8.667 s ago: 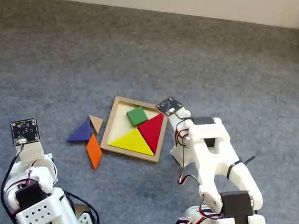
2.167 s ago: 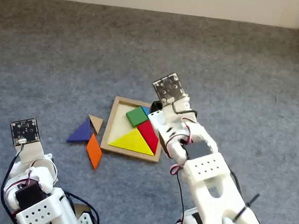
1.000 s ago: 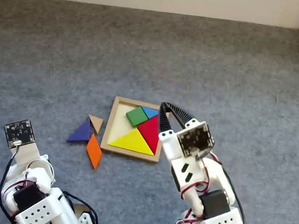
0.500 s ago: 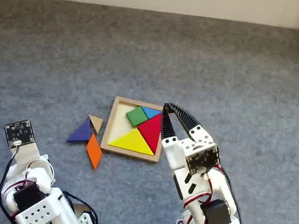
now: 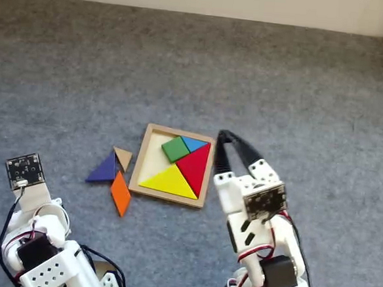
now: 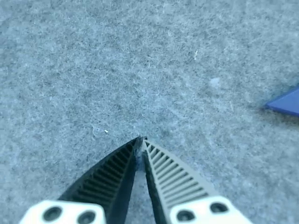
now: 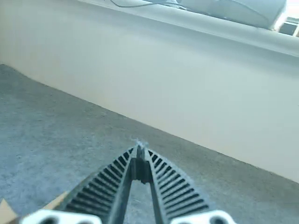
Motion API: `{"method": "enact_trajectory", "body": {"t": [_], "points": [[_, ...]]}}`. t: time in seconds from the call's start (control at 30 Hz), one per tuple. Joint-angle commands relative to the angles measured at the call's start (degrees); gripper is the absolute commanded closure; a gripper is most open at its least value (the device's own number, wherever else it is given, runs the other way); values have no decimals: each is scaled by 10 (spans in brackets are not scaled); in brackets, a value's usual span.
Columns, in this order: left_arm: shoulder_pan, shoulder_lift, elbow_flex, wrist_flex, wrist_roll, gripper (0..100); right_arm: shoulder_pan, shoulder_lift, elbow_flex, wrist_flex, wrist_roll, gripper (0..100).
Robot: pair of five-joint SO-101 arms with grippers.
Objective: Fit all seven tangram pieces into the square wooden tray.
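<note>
- Right gripper (image 7: 140,151): fingers pressed together, nothing held. From above I see it just off the far right corner of the tray, over bare carpet, pointing toward the pale wall (image 7: 187,88).
- Left gripper (image 6: 141,141): fingers closed tip to tip, nothing held, low over the carpet near my side of the table, well apart from the tray.
- Tray (image 5: 152,156): square, wooden, flat on the carpet between the two arms; its left part is bare wood.
- Pieces in the tray: green square (image 5: 175,149), light blue triangle (image 5: 193,143) touching it at the far edge, red triangle (image 5: 196,167) along the right side, yellow triangle (image 5: 169,181) along the near side.
- Pieces outside, just left of the tray: dark blue triangle (image 5: 103,169), small tan triangle (image 5: 123,157), orange parallelogram (image 5: 120,193), clustered close together.
- Carpet (image 5: 280,90): grey, covers the whole work surface.
</note>
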Motion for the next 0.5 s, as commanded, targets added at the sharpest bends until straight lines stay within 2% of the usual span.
{"method": "enact_trajectory", "body": {"t": [0.0, 0.2, 0.47], "points": [[-7, -24, 11, 2, 5, 993, 70, -9, -10, -3, 6, 994], [-7, -22, 11, 2, 5, 993, 144, -9, 13, 7, 4, 993], [-5, -21, 11, 2, 5, 993, 177, -9, 102, 9, 4, 992]]}}
